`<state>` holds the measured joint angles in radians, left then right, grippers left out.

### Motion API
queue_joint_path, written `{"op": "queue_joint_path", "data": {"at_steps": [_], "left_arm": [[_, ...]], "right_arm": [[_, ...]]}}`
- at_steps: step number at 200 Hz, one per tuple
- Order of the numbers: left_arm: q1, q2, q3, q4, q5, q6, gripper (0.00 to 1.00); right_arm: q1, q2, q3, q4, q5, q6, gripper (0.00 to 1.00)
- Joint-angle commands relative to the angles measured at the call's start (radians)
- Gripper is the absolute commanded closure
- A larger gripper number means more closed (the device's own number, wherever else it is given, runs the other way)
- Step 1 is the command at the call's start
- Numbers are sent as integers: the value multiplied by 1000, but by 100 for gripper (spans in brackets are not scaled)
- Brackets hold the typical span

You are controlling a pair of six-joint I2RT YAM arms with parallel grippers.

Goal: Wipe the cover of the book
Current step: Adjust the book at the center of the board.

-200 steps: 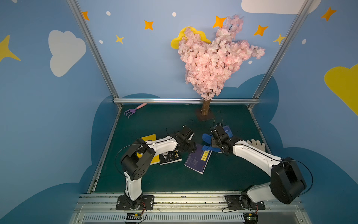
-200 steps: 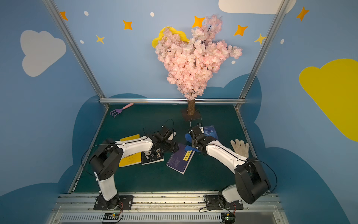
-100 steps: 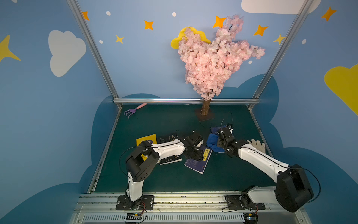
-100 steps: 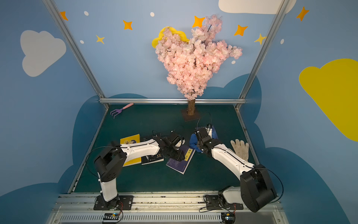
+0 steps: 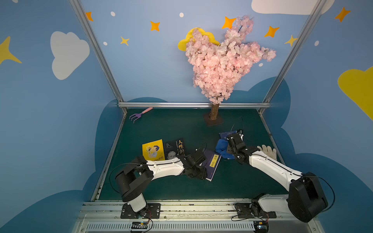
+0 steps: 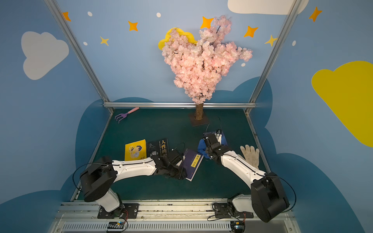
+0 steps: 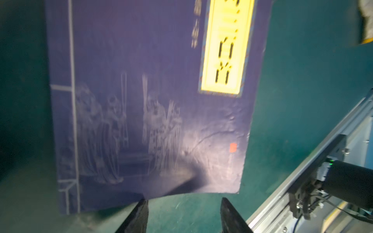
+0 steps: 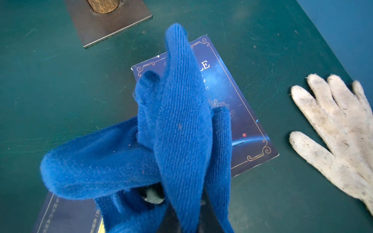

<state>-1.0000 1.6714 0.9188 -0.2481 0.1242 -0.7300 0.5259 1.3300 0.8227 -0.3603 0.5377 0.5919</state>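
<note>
The left jaws are gaping empty beside the dark purple paperback book (image 7: 141, 100); the right jaws are pinching a crumpled blue terry cloth (image 8: 181, 131) just beside it.

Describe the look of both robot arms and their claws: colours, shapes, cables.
The left arm and right arm are alike: smooth white link shells between bulky black joint housings, black base plates bolted to a silver rail, thin black cables looping near each wrist. The left claw has two flat, tapering black fingers.
</note>
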Motion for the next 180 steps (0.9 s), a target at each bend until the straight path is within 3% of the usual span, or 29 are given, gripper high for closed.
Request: {"op": "queue_joint_path", "data": {"at_steps": [1,79,135,180], "left_arm": [[-52,-32,-19,62,-103,-88,40],[-79,23,-146,404,-153,-315,40],[-108,213,-14,497,-101,-351,41],[-110,247,53,512,-99,-340,41]], "right_arm": [[-2,0,20,-16,22,9,100],[-2,-23,8,-11,22,17,100],[-4,-50,1,-12,5,-13,100],[-6,-53,10,-8,-32,-53,100]]}}
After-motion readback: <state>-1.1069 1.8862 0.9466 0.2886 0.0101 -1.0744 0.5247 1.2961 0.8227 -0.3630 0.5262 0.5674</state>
